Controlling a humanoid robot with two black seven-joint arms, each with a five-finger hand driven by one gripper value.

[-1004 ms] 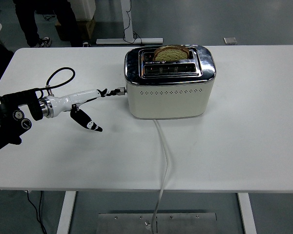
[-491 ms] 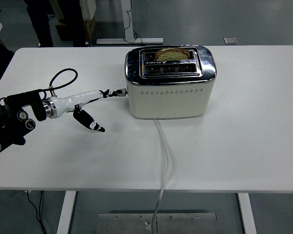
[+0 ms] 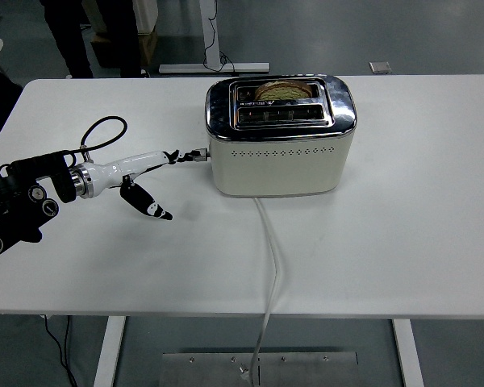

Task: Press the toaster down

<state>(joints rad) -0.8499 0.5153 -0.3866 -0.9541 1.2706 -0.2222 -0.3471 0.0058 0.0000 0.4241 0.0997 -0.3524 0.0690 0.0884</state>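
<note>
1. Bread (image 3: 284,88) now sits lower in the rear slot than a second ago, only its crust rising above the chrome top; the left hand has barely shifted.
2. At the left edge the black left arm (image 3: 16,211) reaches in above the white table (image 3: 403,226), with one looped black cable (image 3: 101,133) above its wrist.
3. The left hand (image 3: 141,173), glossy white with black tips, reaches rightward: one finger (image 3: 181,155) is stretched out straight, touching the lever (image 3: 202,151) on the toaster's left end, while the thumb (image 3: 145,203) hangs apart, spread downward.
4. One toaster (image 3: 281,141) stands at the table's centre-rear: rounded cream body, a row of small vent holes, mirrored top, two slots.
5. One pale cord (image 3: 270,258) runs from it over the near edge.
6. No writing is legible.
</note>
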